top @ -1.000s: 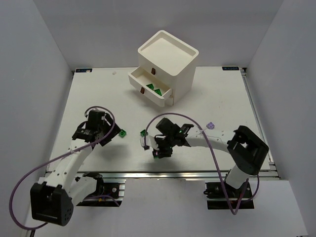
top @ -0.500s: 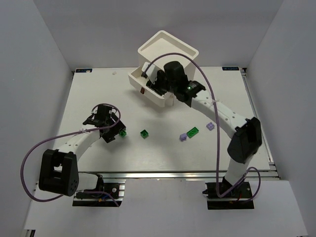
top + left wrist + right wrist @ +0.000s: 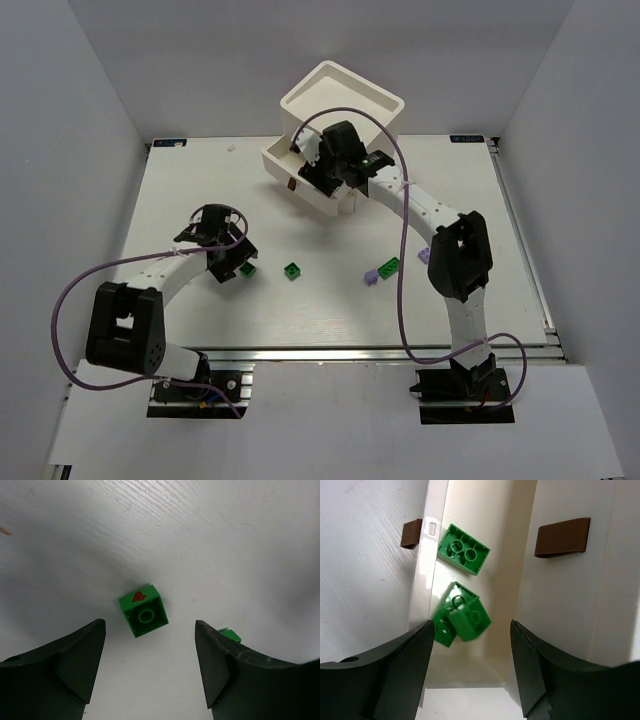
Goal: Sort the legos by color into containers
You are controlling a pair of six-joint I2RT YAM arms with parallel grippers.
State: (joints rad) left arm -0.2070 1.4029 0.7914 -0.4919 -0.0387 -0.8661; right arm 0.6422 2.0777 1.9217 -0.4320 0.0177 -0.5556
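My left gripper stands open low over the table. A dark green lego lies just ahead of its fingertips, apart from them. A second green lego lies to the right, a sliver of it showing past my right finger. My right gripper hangs open over the pulled-out drawer of the white cabinet. Green legos lie inside that drawer, none of them held. Another green lego and two lavender legos rest on the table.
The cabinet stands at the table's back centre, with dark brown pulls on its drawer fronts. The right arm stretches from the near right across to the drawer. Cables loop over both arms. White walls close in three sides of the table.
My right arm swung from the table's front to the open drawer and its jaws opened there; a green lego now lies in the drawer. The left gripper edged toward its green lego.
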